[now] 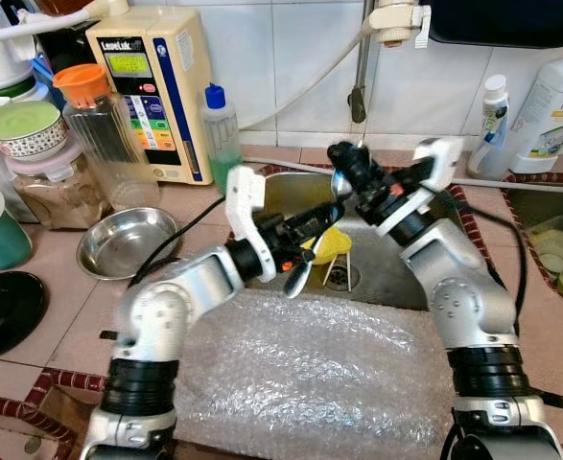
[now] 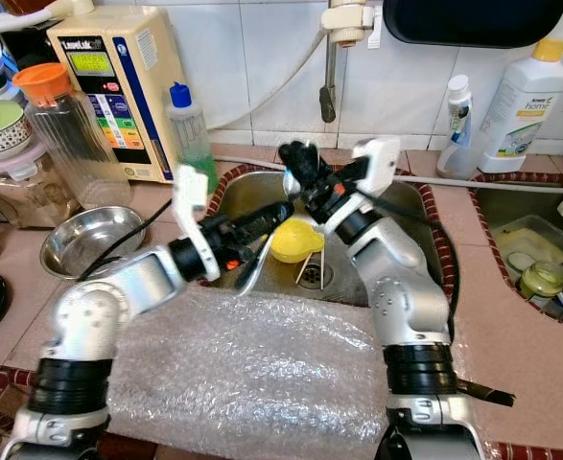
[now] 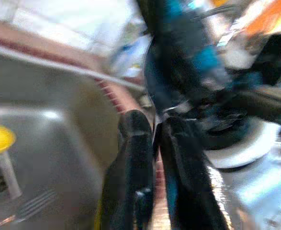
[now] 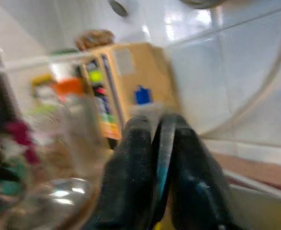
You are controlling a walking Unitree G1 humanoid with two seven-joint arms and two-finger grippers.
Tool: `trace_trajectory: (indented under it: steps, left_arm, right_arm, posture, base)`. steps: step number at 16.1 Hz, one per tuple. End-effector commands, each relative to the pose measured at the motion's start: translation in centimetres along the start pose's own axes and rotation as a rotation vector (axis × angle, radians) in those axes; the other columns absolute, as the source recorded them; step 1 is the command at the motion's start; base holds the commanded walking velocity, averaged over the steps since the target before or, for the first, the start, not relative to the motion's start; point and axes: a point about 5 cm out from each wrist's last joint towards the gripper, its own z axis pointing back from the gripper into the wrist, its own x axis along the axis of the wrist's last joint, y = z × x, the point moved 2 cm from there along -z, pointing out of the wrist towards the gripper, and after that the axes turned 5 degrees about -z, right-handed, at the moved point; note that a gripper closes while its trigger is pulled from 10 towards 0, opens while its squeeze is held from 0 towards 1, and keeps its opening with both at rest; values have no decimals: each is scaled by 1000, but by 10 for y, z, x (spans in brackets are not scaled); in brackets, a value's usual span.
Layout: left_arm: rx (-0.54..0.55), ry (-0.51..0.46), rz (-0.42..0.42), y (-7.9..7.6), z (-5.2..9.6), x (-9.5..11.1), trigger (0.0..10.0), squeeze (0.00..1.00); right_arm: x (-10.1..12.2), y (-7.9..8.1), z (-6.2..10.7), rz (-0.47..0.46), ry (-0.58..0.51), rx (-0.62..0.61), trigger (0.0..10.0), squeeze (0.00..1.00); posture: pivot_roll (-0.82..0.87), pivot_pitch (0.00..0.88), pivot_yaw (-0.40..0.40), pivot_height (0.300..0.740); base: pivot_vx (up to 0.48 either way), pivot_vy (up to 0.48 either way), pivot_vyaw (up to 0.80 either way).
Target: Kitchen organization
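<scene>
Hovering over the sink [image 1: 396, 273], the left gripper [image 1: 327, 217] is pinching a spoon [image 1: 300, 273]; the right gripper [image 1: 343, 156] is clamping another utensil [image 4: 164, 143].

Legible text on the kitchen counter.
The beige box-shaped appliance with a blue stripe [image 1: 153, 91], at ten o'clock, carries a top label that seems to read "LeveLuk"; the white plastic detergent bottle with a yellow cap [image 1: 555, 107], at two o'clock, shows the word "home".
</scene>
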Motion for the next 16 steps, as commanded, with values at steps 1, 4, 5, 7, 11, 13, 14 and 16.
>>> trace_trajectory:
  steps: [1,4,5,7,11,13,14,16]
  left_arm:
    - [115,-38,-65,19,8,10,10000,1000]
    - [295,-34,-153,47,16,4,10000,1000]
    - [307,-20,-181,50,18,2,10000,1000]
    - [279,36,-222,48,20,-8,10000,1000]
    - [249,120,-282,46,22,-23,10000,1000]
    - [251,125,-324,49,22,-21,10000,1000]
    - [249,125,-327,49,22,-21,10000,1000]
    - [247,140,-347,49,24,-23,10000,1000]
  right_arm:
    - [14,-18,4,125,-23,-105,0,0]
    - [13,-25,-4,309,0,-184,0,0]
    - [14,-26,-5,350,-2,-195,0,0]
    - [12,-32,-8,487,16,-223,0,0]
    - [-11,-39,-8,587,82,-233,0,0]
    - [-31,-39,-10,658,153,-203,0,0]
    - [-35,-39,-10,673,170,-196,0,0]
    - [-54,-49,0,739,262,-194,0,0]
  posture:
    - [26,0,103,740]
    - [29,0,101,740]
    - [31,0,102,740]
    - [38,0,101,740]
    - [56,0,96,740]
    - [66,0,97,740]
    - [71,0,98,740]
    - [77,0,96,740]
  base:
    - [0,0,0]
    - [0,0,0]
    - [0,0,0]
    - [0,0,0]
    - [0,0,0]
    - [0,0,0]
    - [0,0,0]
    - [0,0,0]
